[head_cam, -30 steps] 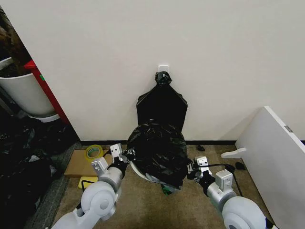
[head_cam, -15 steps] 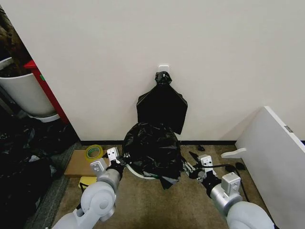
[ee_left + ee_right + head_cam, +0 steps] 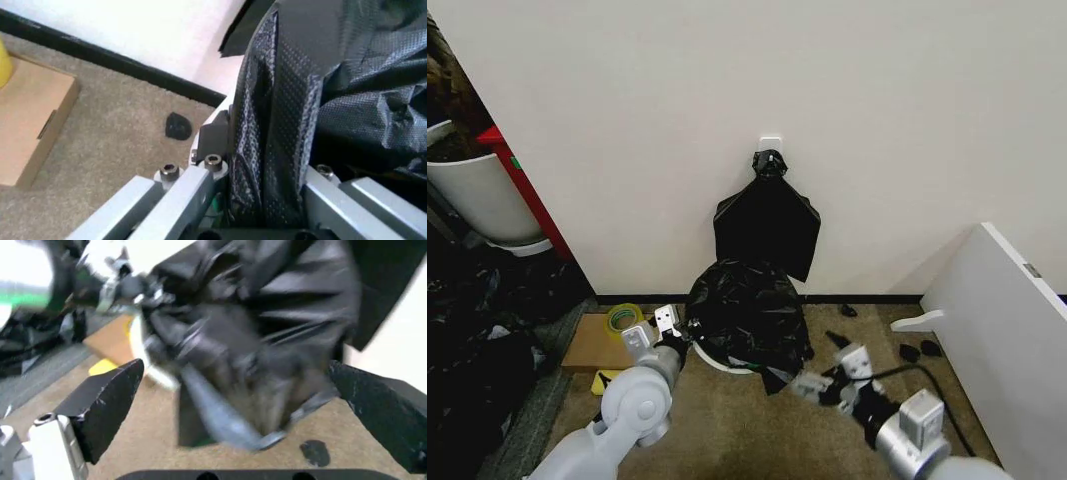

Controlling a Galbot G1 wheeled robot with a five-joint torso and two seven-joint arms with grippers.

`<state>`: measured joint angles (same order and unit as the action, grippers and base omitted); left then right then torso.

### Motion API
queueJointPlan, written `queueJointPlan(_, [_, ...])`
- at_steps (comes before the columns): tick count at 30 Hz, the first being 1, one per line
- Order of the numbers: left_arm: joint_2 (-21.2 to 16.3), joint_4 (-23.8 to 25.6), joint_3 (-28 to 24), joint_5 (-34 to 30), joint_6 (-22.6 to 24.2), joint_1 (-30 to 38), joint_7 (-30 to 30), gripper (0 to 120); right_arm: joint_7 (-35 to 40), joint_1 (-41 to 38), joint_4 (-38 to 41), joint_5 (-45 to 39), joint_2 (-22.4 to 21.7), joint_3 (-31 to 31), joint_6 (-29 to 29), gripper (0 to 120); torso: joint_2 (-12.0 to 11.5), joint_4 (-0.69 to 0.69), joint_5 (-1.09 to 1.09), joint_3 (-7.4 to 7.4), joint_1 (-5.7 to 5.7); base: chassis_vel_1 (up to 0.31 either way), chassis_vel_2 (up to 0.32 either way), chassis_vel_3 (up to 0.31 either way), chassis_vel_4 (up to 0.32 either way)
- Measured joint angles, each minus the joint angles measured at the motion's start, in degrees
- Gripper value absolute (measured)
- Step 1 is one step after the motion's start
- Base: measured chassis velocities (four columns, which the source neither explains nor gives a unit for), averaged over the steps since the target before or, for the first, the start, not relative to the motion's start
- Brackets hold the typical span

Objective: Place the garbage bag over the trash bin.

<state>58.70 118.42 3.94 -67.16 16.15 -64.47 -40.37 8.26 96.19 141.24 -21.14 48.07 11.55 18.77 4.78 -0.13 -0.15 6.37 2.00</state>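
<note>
Right gripper (image 3: 827,372) has let go and backed off toward the lower right of the frame, fingers spread wide with nothing between them, so that side of the bag is not held now. Left gripper (image 3: 670,334) is clamped on the garbage bag (image 3: 747,310) film at center frame. Glossy wrinkled plastic drapes over the trash bin (image 3: 724,366), white rim peeking out below, loose tail hanging down front.

No lettering, label, brand or number is legible on anything here
</note>
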Motion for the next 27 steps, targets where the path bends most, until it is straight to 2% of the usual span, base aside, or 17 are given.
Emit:
queueJointPlan(1, [0.0, -0.2, -0.2, -0.1, 0.2, 0.7, -0.1, 0, -0.8, 0.0, -0.7, 1.7, 0.3, -0.7, -0.4, 99, 0.0, -0.01, 0.0, 0.0, 0.0, 0.0, 0.0, 0.0, 0.0])
queueJointPlan(5, [0.4, -0.7, -0.6, -0.1, 0.4, 2.6, -0.1, 0, -1.6, -2.0, -2.6, 4.2, 0.5, -2.4, -1.1, 84, 0.0, 0.0, 0.01, 0.0, 0.0, 0.0, 0.0, 0.0, 0.0])
queueJointPlan(6, [0.4, -0.7, -0.6, -0.1, 0.4, 2.6, -0.1, 0, -1.6, -2.0, -2.6, 4.2, 0.5, -2.4, -1.1, 84, 0.0, 0.0, 0.01, 0.0, 0.0, 0.0, 0.0, 0.0, 0.0])
queueJointPlan(9, [0.4, -0.8, -0.8, 0.3, 0.4, 3.0, 0.3, 0, -1.9, -3.9, -3.6, 5.5, 1.2, -2.9, -1.3, 70, 0.0, 0.0, 0.01, 0.0, 0.0, 0.0, 0.0, 0.0, 0.0])
queueJointPlan(10, [0.4, -0.8, -0.8, 0.3, 0.4, 3.0, 0.3, 0, -1.9, -3.9, -3.6, 5.5, 1.2, -2.9, -1.3, 70, 0.0, 0.0, 0.01, 0.0, 0.0, 0.0, 0.0, 0.0, 0.0])
queueJointPlan(12, [0.5, -0.7, -0.9, 0.5, 0.5, 2.8, 0.7, 0, -2.0, -5.1, -4.4, 6.4, 2.1, -3.7, -1.3, 57, 0.0, 0.01, 0.01, 0.0, 0.0, 0.0, 0.0, 0.0, 0.0])
queueJointPlan(13, [0.5, -0.7, -0.9, 0.5, 0.5, 2.8, 0.7, 0, -2.0, -5.1, -4.4, 6.4, 2.1, -3.7, -1.3, 57, 0.0, 0.01, 0.01, 0.0, 0.0, 0.0, 0.0, 0.0, 0.0])
queueJointPlan(16, [1.0, -0.7, -0.9, 0.8, 0.5, 2.6, 0.8, 0, -2.4, -4.9, -4.5, 7.0, 2.2, -4.4, -1.3, 43, 0.0, 0.0, 0.0, 0.0, 0.0, 0.0, 0.0, 0.0, 0.0])
queueJointPlan(18, [1.2, -0.8, -0.9, 0.8, 0.5, 2.5, 0.8, 0, -2.6, -4.6, -4.5, 7.5, 2.2, -4.7, -1.3, 40, 0.0, 0.0, 0.0, 0.0, 0.0, 0.0, 0.0, 0.0, 0.0])
queueJointPlan(20, [1.5, -0.8, -0.9, 0.9, 0.5, 2.4, 0.7, 0, -3.0, -4.4, -4.6, 8.4, 2.1, -5.3, -1.3, 29, 0.0, 0.0, 0.0, 0.0, 0.0, 0.0, 0.0, 0.0, 0.0])
queueJointPlan(22, [1.5, -0.8, -0.9, 1.0, 0.5, 2.4, 0.7, 0, -3.0, -4.3, -4.6, 8.6, 2.1, -5.3, -1.4, 26, 0.0, 0.0, 0.0, 0.0, 0.0, 0.0, 0.0, 0.0, 0.0])
queueJointPlan(24, [1.6, -0.8, -1.0, 1.0, 0.5, 2.4, 0.6, 0, -3.2, -4.0, -4.8, 9.9, 2.1, -5.8, -1.6, 15, 0.0, 0.0, 0.0, 0.0, 0.0, 0.0, 0.0, 0.0, 0.0])
queueJointPlan(25, [1.6, -0.8, -1.0, 1.0, 0.5, 2.4, 0.6, 0, -3.2, -4.0, -4.8, 9.9, 2.1, -5.8, -1.6, 15, 0.0, 0.0, 0.0, 0.0, 0.0, 0.0, 0.0, 0.0, 0.0])
queueJointPlan(27, [1.8, -0.8, -1.0, 1.1, 0.4, 2.5, 0.5, 0, -3.2, -3.8, -4.8, 10.6, 2.1, -6.0, -1.7, 5, 0.0, 0.0, 0.0, 0.0, 0.0, 0.0, 0.0, 0.0, 0.0])
